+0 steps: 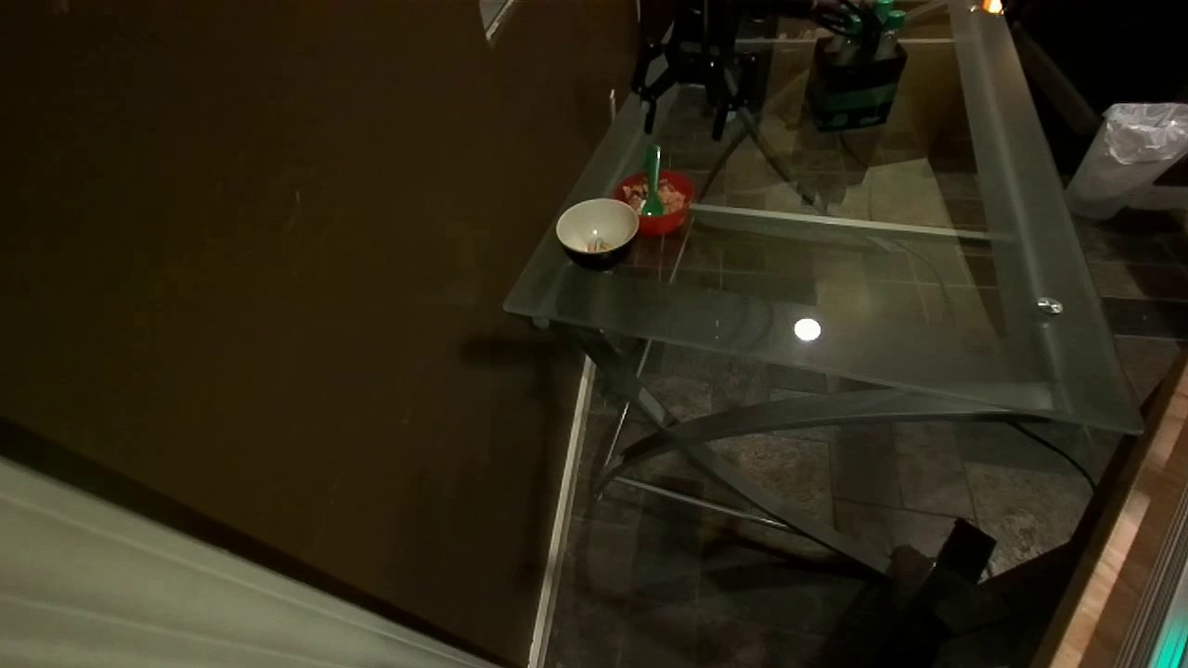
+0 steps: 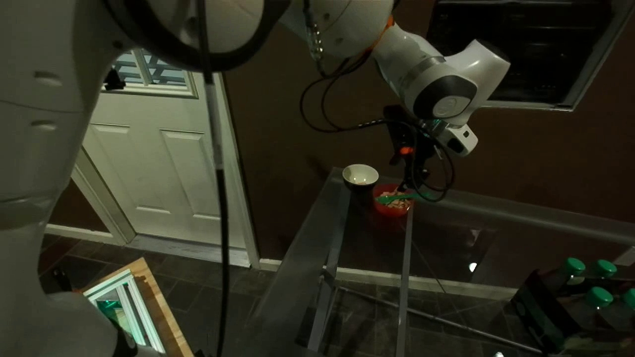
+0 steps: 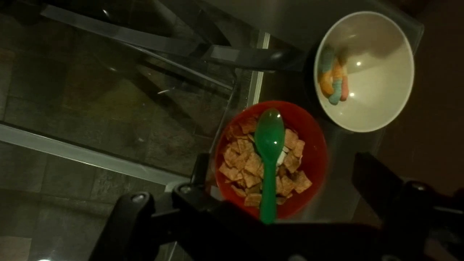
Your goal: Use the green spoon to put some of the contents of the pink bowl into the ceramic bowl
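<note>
1. The pink bowl (image 3: 314,159), plainly red here, stands along the edge of the desk (image 1: 724,315) beside the wall (image 1: 325,278). It is filled with cereal squares (image 3: 250,163).
2. The green spoon (image 3: 270,141) lies on the cereal squares, scoop toward the desk's short edge, handle out over the opposite rim.
3. The ceramic bowl (image 3: 378,78), pale inside and dark outside, sits just beside it, nearer the corner where the wall-side and short edges meet. Whether the bowls touch I cannot tell.
4. Worm-shaped pieces (image 3: 337,81) in orange, blue and pink rest against its inner side. The wrist view gives their shapes; the exterior views give only a small patch.
5. The gripper (image 1: 684,130) hangs by the wall-side edge, its fingers spread wide, holding nothing.
6. An exterior view shows the short edge corner to corner, and a bin (image 1: 1118,172) past the opposite long edge.
7. The white arm (image 2: 416,54) and a panelled door (image 2: 149,168) show in an exterior view.
8. Both exterior views show a carrier (image 1: 856,104) of green-capped bottles (image 2: 575,267), farther from the short edge than the bowls.
</note>
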`<action>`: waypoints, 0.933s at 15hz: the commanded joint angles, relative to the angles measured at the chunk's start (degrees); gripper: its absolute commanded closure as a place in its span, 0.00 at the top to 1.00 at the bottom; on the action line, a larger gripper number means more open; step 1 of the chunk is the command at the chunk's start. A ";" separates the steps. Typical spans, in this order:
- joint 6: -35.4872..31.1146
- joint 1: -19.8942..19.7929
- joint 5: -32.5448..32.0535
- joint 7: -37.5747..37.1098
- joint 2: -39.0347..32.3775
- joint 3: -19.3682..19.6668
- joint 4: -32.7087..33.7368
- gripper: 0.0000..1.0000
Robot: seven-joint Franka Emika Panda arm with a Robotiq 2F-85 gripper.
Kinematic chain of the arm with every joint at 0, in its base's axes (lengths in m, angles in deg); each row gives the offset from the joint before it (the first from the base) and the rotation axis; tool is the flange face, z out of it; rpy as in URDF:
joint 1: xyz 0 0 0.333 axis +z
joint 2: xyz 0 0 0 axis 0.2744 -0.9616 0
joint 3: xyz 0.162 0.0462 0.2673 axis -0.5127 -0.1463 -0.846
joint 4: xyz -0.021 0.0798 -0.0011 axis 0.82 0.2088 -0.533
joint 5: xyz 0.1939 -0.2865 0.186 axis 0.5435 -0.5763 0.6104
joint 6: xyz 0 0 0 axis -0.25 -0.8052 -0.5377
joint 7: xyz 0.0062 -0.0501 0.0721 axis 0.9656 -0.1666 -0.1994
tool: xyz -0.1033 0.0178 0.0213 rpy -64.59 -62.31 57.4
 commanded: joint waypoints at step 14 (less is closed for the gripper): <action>3.25 -2.21 1.89 -2.73 -9.56 -1.27 10.70 1.00</action>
